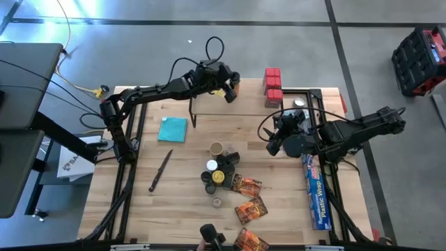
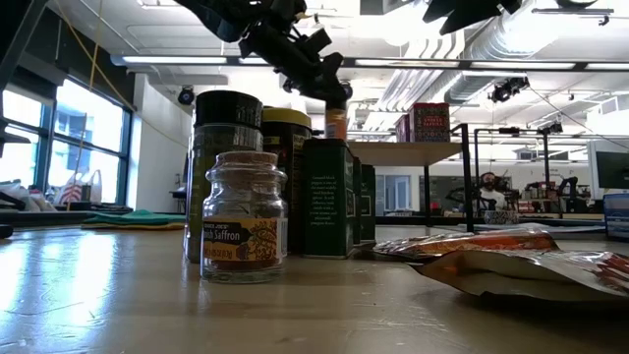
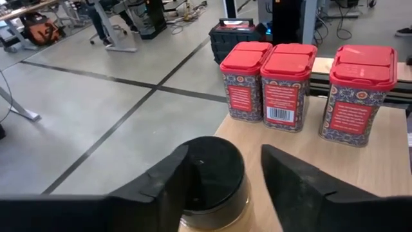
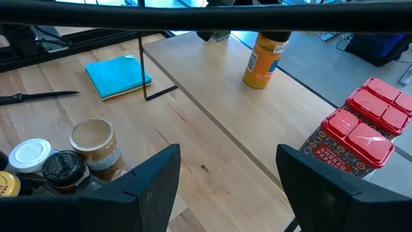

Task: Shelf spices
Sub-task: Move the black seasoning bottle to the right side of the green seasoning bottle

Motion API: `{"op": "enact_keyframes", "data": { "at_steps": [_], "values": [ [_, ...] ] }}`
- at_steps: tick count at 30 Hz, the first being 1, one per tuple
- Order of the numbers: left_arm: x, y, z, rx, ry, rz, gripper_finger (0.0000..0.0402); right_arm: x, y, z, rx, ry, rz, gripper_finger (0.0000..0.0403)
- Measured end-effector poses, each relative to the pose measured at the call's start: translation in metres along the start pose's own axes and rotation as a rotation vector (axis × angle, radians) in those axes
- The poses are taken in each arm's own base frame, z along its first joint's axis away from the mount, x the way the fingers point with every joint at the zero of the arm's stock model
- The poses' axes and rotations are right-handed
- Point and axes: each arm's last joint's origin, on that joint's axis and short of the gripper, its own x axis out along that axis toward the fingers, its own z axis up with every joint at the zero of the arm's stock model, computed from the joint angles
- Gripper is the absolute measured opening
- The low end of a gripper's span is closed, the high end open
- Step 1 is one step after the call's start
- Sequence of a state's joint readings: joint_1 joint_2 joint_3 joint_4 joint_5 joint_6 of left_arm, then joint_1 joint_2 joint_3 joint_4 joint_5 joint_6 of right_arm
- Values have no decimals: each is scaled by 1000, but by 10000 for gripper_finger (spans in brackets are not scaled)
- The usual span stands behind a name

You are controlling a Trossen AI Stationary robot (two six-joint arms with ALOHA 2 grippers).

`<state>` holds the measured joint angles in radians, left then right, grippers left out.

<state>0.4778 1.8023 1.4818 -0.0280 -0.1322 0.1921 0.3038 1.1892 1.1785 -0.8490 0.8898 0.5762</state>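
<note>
- Left claw [image 1: 228, 89] is over the shelf [image 1: 251, 104], at its far edge, well left of the red boxes [image 1: 272, 86] lined up front to back at the shelf's right end.
- Its fingers [image 3: 302, 187] straddle a black-lidded jar [image 3: 212, 180] of orange-yellow spice. The jar's base looks to be on the shelf top; the jaws are parted, with a visible gap on one side. I judge this a release in progress, but I can't tell whether the other finger is fully clear.
- Right claw [image 1: 273, 145] hovers over the bench just in front of the shelf, jaws wide, holding nothing.
- The other spices sit on the bench in front of the shelf: a jar cluster [image 1: 219, 173], and orange-brown packets [image 1: 249, 199] further out from it.
- Also on the bench: a teal cloth [image 1: 173, 129] left of the shelf, a black tool [image 1: 160, 171] beyond that, and a blue plastic-wrap box [image 1: 317, 192] right of the shelf. None of them are spices.
- Risks for you:
  - The jar is near the shelf's far edge. If one finger drags on the lid as you lift off, it can tip over that edge onto the floor.
  - Retreating sideways toward the red boxes could knock them.
  - The right arm is close to the shelf front, so the two arms could clash if both move at once.
</note>
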Motion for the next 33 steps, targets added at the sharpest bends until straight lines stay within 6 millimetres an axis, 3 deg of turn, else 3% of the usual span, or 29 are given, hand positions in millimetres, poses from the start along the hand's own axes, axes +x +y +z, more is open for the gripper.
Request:
{"op": "enact_keyframes", "data": {
  "at_steps": [8, 26, 33],
  "values": [
    [0, 1, 0, -4, 6, 14, 269, 0, 0, 0, 1, 0, 0, 251],
    [-2, -16, 6, 43, -40, 18, 269, 0, 0, 0, 1, 2, 3, 251],
    [-2, -3, 6, 0, -36, 97, 269, 0, 0, 0, 0, 2, 3, 251]
  ]
}}
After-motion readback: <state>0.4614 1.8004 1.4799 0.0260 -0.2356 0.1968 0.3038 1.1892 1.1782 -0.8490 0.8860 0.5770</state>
